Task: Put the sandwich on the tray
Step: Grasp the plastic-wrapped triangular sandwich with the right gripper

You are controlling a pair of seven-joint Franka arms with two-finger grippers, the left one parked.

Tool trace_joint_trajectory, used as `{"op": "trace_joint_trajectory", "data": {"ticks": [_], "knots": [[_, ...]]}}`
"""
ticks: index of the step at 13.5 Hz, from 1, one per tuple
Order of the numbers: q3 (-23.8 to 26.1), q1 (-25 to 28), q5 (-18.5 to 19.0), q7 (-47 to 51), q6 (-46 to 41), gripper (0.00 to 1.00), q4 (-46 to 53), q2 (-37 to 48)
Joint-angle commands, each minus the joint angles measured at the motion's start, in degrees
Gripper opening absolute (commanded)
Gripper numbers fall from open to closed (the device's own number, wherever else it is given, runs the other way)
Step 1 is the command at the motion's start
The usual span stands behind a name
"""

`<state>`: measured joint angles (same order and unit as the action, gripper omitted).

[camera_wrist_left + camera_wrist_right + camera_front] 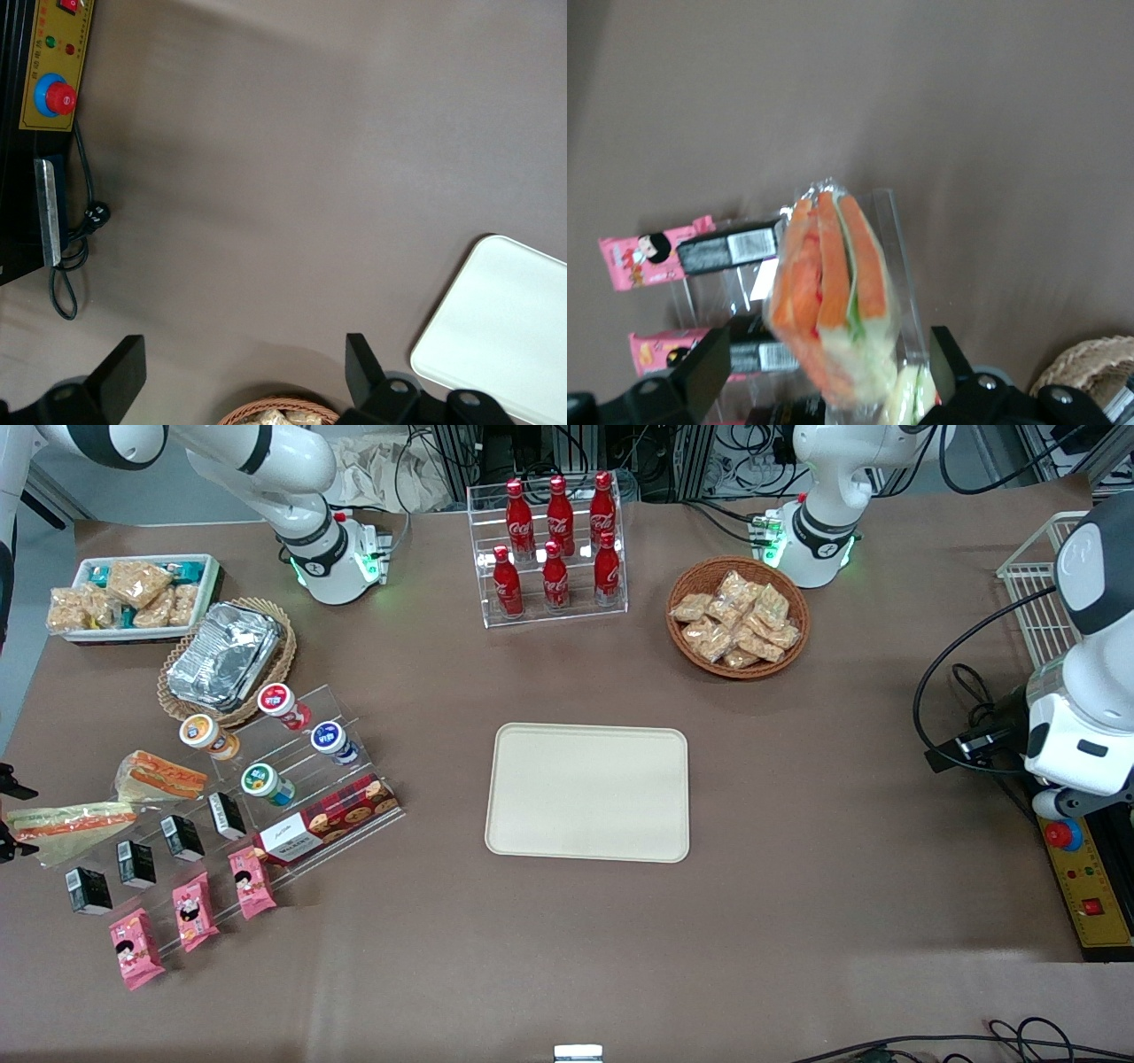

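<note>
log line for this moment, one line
stage: sandwich on snack rack, open gripper above it | grip: not confirmed | tray: bare | other wrapped wedge: on snack rack

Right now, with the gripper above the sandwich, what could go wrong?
The gripper, open, is still above the sandwich; if it grips only the end, the clear wrap could slip or the wedge droop once lifted. The black cartons and pink packets stand close by; a low sweep toward the tray could topple them.

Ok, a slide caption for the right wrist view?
Open gripper above the wrapped sandwich, not yet closed, pink snack packets nearby.
</note>
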<state>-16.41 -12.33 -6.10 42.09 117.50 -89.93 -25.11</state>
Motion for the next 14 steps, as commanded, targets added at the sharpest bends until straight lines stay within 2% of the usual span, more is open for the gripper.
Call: {"op": "trace_joint_trajectory", "data": {"ticks": [1, 5, 8, 9, 11, 13, 14], "knots": [[0.5, -0.5, -1.37, -0.43, 2.64, 1.0, 0.99, -2.31], [0.5, -0.24, -1.46, -0.35, 4.32, 1.0, 0.99, -3.46], [0.5, -0.06, -1.46, 0.36, 4.41, 0.95, 0.81, -4.07], [0.58, -0.06, -1.63, 0.45, 4.41, 0.9, 0.72, -4.16], [0.67, -0.06, -1.63, 0.53, 4.32, 0.72, 0.37, -4.16], [0.67, 0.03, -1.55, 0.19, 4.23, 0.58, -0.07, -4.25], [0.67, 0.03, -1.46, -0.25, 4.23, 0.57, -0.16, -4.25]]}}
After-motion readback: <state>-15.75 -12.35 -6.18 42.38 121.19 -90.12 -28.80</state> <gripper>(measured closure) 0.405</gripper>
